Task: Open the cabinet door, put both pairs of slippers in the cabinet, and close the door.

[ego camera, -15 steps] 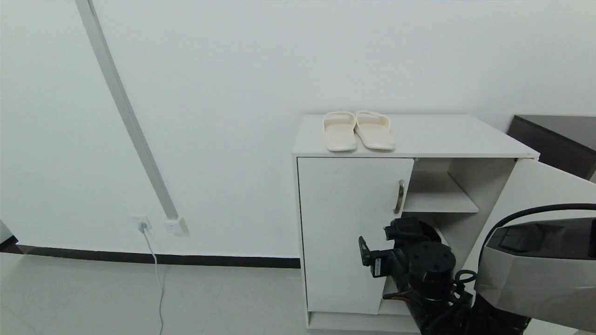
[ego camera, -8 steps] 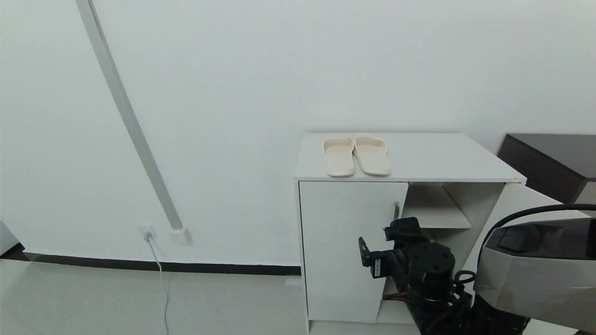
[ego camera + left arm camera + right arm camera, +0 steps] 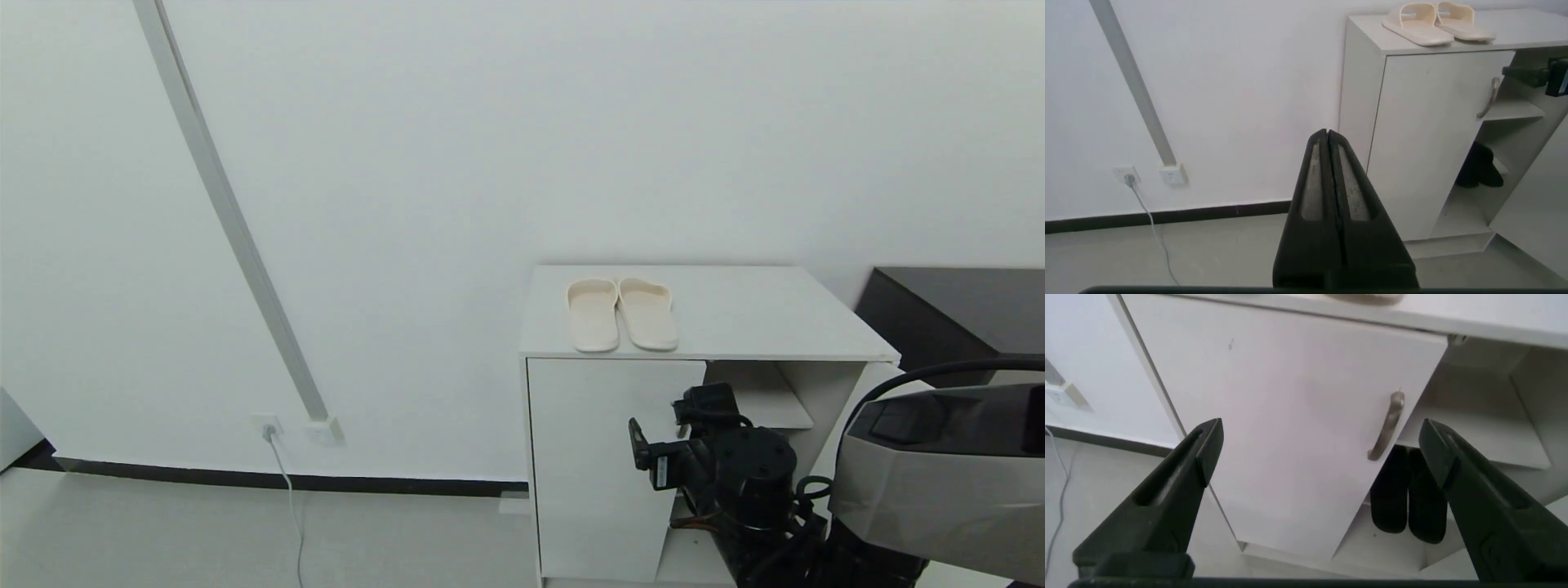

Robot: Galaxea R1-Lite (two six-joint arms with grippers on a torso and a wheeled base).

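The right tool [image 3: 1321,433] is spread wide with nothing between its fingers, and it faces the front of the white cabinet [image 3: 735,314] from close by. Straight ahead of it is the closed door [image 3: 1290,416]. The curved metal handle [image 3: 1386,425] sits at that door's edge, nearer one finger than the other. Past the handle the neighbouring compartment stands open. The black slippers [image 3: 1409,498] sit side by side on its lower level, deeper in than the tool and lower than the handle, with a shelf [image 3: 1512,110] above them. The cream slippers [image 3: 623,314] lie as a pair on the cabinet's top, above the closed door and higher than the tool.

The left tool [image 3: 1328,139] is pressed fully together and holds nothing, well back from the cabinet. Off to its side a wall socket [image 3: 268,426] sits low on the wall with a cable [image 3: 290,506] hanging from it, just beside the foot of a slanting grey trunking strip [image 3: 220,204]. A dark piece of furniture [image 3: 955,310] stands on the far side of the cabinet from the left tool.
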